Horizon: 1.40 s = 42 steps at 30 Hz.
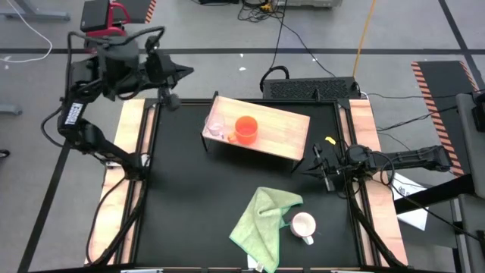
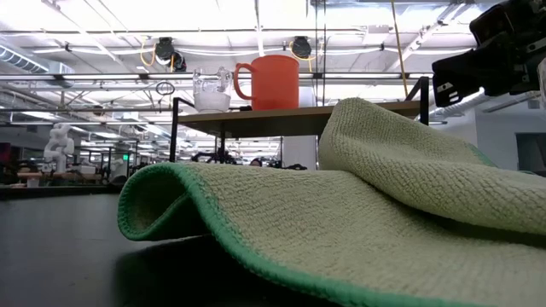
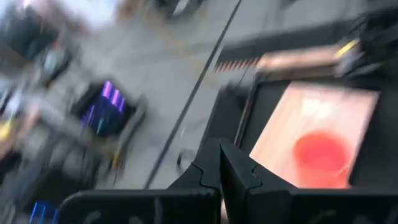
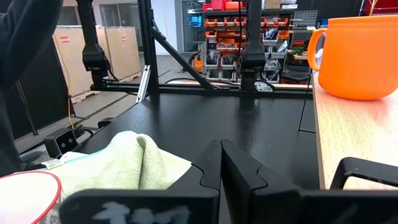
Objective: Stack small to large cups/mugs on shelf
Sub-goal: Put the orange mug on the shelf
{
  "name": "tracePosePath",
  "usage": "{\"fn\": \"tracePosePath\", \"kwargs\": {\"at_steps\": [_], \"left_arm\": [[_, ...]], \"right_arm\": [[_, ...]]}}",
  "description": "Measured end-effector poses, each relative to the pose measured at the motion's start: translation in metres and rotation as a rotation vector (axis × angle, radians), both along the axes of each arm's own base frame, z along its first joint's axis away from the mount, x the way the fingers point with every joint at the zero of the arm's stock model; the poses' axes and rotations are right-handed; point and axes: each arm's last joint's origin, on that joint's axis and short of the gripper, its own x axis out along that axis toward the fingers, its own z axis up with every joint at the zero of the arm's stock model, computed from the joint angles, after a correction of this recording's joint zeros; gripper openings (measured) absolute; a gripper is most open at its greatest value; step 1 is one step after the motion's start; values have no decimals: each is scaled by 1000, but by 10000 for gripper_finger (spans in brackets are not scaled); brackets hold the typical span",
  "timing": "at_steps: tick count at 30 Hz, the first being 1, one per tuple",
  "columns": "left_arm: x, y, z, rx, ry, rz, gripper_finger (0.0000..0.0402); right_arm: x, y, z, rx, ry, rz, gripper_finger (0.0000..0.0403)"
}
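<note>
The glass cup and the orange mug stand side by side on the shelf, the glass at its left end. The white mug sits on the black tabletop near the front, just beside the green cloth, so the third and largest piece is what remains.

The right pincer hovers low by the shelf's right end, fingers pressed together and empty. The left pincer is raised beyond the shelf's back-left corner, fingers likewise together with nothing between them.

The next move likely falls to the right arm: swing toward the front, spread its fingers, and take the white mug by rim or handle without snagging the cloth.

The tabletop is matte black with wooden strips along its sides. Beyond it lies a workshop with grey floor, cables, racks and bright ceiling lights.
</note>
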Motion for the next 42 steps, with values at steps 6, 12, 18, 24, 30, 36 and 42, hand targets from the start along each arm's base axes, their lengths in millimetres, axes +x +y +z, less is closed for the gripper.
{"fn": "tracePosePath", "kwargs": {"at_steps": [6,12,18,24,30,36,42], "left_arm": [[-20,9,-23,-97,62,115,0],[-37,-4,-49,-139,-97,-25,0],[-55,-21,-87,-149,-293,-206,0],[-63,-33,-138,-167,-398,-293,0],[-67,-40,-196,-169,-453,-300,0],[-76,-47,-243,-132,-608,-340,0],[-73,-51,-292,-182,-593,-402,0]], "right_arm": [[0,0,0,-3,-1,0,0],[0,0,0,-13,-3,0,0],[0,0,0,-13,-3,0,0],[0,0,0,-16,-3,0,0],[0,0,0,-16,-3,0,0],[0,0,0,-16,-3,0,0],[0,0,0,-18,-3,0,0]]}}
